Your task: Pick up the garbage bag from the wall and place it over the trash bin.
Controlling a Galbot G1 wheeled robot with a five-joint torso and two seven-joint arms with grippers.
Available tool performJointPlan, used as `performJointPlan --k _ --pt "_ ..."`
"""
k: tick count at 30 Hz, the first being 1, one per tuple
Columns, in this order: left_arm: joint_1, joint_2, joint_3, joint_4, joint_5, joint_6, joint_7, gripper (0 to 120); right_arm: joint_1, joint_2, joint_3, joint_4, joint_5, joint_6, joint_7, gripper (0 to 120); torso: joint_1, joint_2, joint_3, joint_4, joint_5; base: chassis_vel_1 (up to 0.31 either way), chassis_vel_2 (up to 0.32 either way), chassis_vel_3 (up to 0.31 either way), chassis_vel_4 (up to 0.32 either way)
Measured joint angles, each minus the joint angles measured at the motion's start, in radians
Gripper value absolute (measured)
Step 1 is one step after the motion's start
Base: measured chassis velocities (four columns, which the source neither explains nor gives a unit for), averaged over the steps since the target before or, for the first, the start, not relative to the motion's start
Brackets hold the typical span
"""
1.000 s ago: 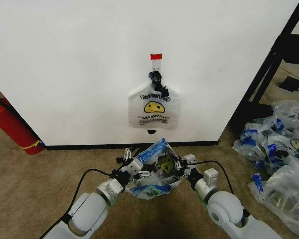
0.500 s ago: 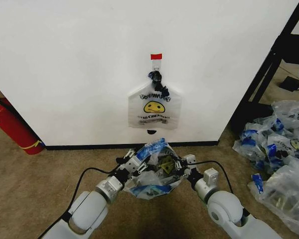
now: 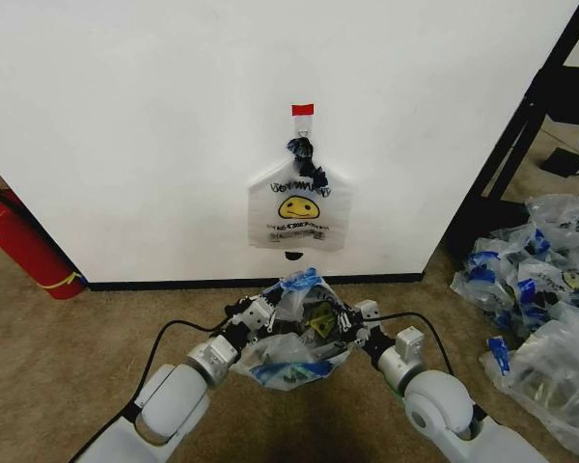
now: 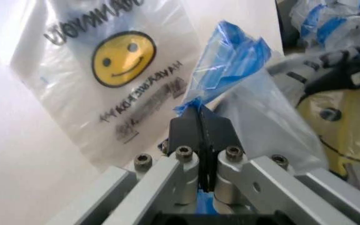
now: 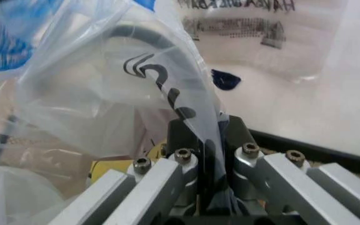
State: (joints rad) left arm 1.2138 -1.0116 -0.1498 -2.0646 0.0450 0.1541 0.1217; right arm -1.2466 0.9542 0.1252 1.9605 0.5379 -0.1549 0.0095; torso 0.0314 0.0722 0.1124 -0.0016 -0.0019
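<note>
Both my left gripper [image 3: 255, 314] and right gripper [image 3: 353, 320] are clenched on the garbage bag [image 3: 299, 333], now stretched wider between them, mouth opening.

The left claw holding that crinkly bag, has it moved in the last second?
Yes. The left gripper, shut on the garbage bag, has edged forward toward the wall, judged against the black strip at the wall's base.

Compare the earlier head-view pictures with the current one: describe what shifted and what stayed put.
The left gripper, shut on the garbage bag, has edged forward toward the wall, so the bag's blue top bunched toward the middle. The hanging smiley bag and wall stayed unchanged.
</note>
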Motion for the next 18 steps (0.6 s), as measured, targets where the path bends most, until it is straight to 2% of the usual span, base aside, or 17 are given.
performJointPlan --k 10,13,14,18 --pt "-0.016 0.029 -0.020 0.032 -0.011 0.006 -0.021 0 0.006 -0.030 0.049 -0.063 -0.017 0.097 -0.200 2 0.000 0.000 0.000 0.0000 0.0001 0.000 0.000 0.000 0.000" --pt "-0.026 0.045 -0.026 0.063 -0.022 0.002 -0.032 0 0.013 -0.044 0.096 -0.107 0.014 0.145 -0.341 2 0.000 0.000 0.000 0.0001 0.0001 0.000 0.000 0.000 0.000" --pt "-0.026 0.045 -0.026 0.063 -0.022 0.002 -0.032 0 0.013 -0.044 0.096 -0.107 0.014 0.145 -0.341 2 0.000 0.000 0.000 0.0001 0.0001 0.000 0.000 0.000 0.000" --pt "-0.031 0.054 -0.030 0.084 -0.030 -0.010 -0.036 0 0.022 -0.051 0.161 -0.169 0.068 0.197 -0.547 2 0.000 0.000 0.000 0.0000 0.0001 0.000 0.000 0.000 0.000"
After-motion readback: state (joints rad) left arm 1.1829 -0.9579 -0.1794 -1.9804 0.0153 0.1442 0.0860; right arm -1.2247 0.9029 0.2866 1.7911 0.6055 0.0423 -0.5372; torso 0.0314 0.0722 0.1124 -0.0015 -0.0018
